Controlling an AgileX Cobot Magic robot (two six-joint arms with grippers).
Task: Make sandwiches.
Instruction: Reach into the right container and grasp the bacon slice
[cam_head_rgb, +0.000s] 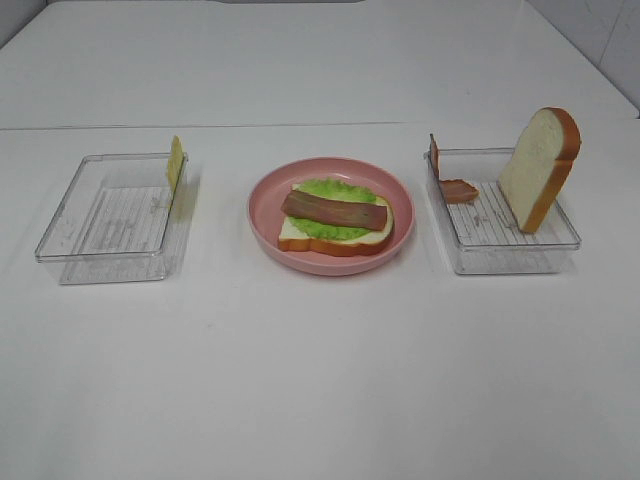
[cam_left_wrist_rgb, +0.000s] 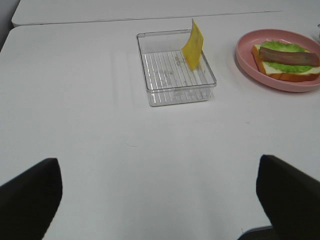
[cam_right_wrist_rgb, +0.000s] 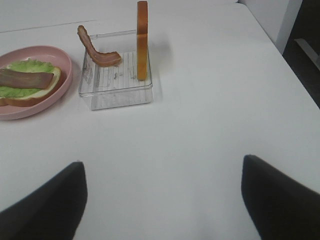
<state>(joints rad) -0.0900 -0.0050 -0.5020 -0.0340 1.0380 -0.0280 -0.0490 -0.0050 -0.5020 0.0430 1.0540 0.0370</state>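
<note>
A half-built sandwich (cam_head_rgb: 335, 218) lies on the round pink plate (cam_head_rgb: 268, 225): a bread slice, green lettuce and a bacon strip on top. It also shows in the left wrist view (cam_left_wrist_rgb: 287, 61) and the right wrist view (cam_right_wrist_rgb: 27, 85). A yellow cheese slice (cam_head_rgb: 175, 162) (cam_left_wrist_rgb: 193, 44) leans upright in the left clear tray (cam_head_rgb: 70, 225). A second bread slice (cam_head_rgb: 540, 167) (cam_right_wrist_rgb: 142, 39) stands on edge in the right clear tray (cam_head_rgb: 510, 255), with a bacon strip (cam_head_rgb: 452, 185) (cam_right_wrist_rgb: 97, 50) beside it. My left gripper (cam_left_wrist_rgb: 157, 200) and right gripper (cam_right_wrist_rgb: 162, 200) are open, empty, far from everything.
The white table's far edge runs behind the trays and its right edge (cam_right_wrist_rgb: 280, 55) drops off beyond the right tray. Neither arm shows in the exterior high view.
</note>
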